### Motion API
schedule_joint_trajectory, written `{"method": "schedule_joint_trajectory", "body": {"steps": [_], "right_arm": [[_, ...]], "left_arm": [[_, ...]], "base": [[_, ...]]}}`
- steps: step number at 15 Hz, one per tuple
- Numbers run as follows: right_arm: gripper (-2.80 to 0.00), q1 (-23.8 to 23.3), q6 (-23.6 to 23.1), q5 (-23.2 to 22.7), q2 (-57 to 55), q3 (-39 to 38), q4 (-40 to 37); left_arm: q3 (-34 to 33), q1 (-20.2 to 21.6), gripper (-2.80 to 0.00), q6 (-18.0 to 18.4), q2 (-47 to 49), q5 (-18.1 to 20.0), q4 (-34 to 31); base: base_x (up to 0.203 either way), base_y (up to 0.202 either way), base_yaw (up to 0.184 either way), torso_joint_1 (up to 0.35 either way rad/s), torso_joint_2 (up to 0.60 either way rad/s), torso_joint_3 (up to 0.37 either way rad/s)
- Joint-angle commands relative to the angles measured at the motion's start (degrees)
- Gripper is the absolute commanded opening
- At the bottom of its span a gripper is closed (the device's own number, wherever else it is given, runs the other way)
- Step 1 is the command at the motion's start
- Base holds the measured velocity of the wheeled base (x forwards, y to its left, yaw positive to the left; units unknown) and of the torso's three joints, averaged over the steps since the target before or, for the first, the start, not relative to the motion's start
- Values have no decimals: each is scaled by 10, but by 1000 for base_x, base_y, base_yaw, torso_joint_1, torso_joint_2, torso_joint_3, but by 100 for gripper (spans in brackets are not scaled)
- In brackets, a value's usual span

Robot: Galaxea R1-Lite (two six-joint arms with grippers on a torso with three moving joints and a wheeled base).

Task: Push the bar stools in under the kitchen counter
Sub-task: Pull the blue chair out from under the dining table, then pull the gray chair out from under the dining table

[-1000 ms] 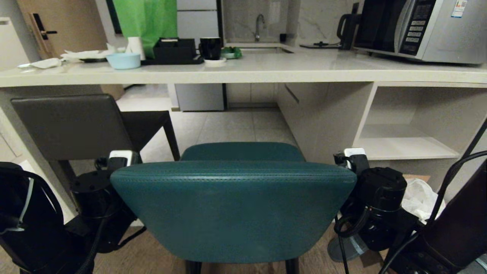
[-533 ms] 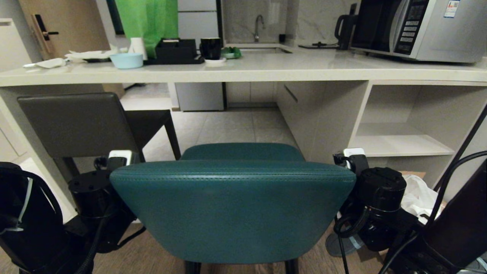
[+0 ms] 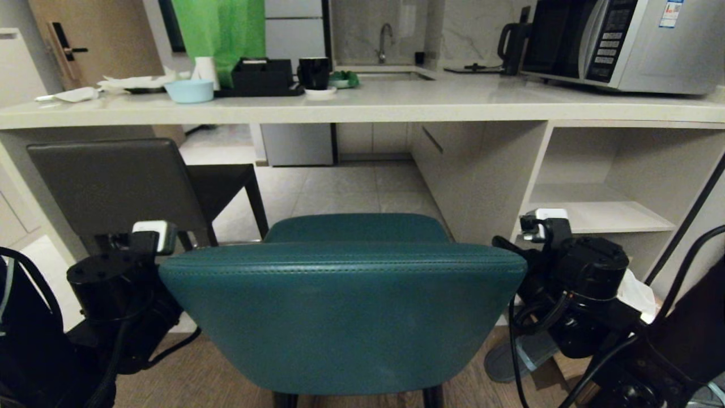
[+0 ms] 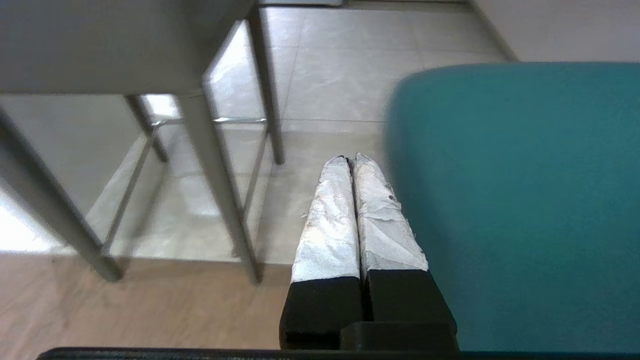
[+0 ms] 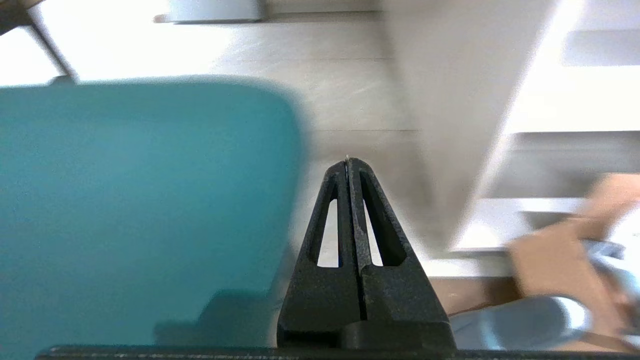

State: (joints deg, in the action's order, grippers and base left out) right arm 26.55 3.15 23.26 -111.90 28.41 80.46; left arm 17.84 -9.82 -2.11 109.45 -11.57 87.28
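The kitchen counter overhangs open floor; both grippers, left and right, fingers clenched empty, should press the teal stool backrest evenly.

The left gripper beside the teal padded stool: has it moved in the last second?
Yes. The left gripper swung outward to the left, away from the teal padded stool.

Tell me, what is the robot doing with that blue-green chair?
The robot is tidying stools under the kitchen counter. The teal stool stands right in front of it, its seat only just short of the counter's edge. The left gripper and right gripper are on either side of the backrest, both shut and holding nothing. The dark grey stool on the left already sits partly under the counter.
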Motion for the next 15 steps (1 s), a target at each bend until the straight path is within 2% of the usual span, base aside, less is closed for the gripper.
{"method": "schedule_joint_trajectory", "body": {"steps": [1,7,11,13,15], "right_arm": [[-280,-15,-1,4,14,-2,-1],[-280,-17,-2,3,52,-30,-2],[-280,-17,-22,3,190,-48,-59],[-280,-17,-35,4,296,-37,-148],[-280,-28,-50,5,393,0,-252]], "left_arm": [[6,32,-280,1,-7,1,4],[-15,29,-280,-1,-46,3,4],[-56,31,-280,-1,-159,9,-3],[-59,31,-280,0,-256,7,-73],[-34,32,-280,-1,-379,3,-215]], "base": [[0,0,0,0,0,0],[0,0,0,0,0,0],[0,0,0,0,0,0],[0,0,0,0,0,0],[0,0,0,0,0,0]]}}
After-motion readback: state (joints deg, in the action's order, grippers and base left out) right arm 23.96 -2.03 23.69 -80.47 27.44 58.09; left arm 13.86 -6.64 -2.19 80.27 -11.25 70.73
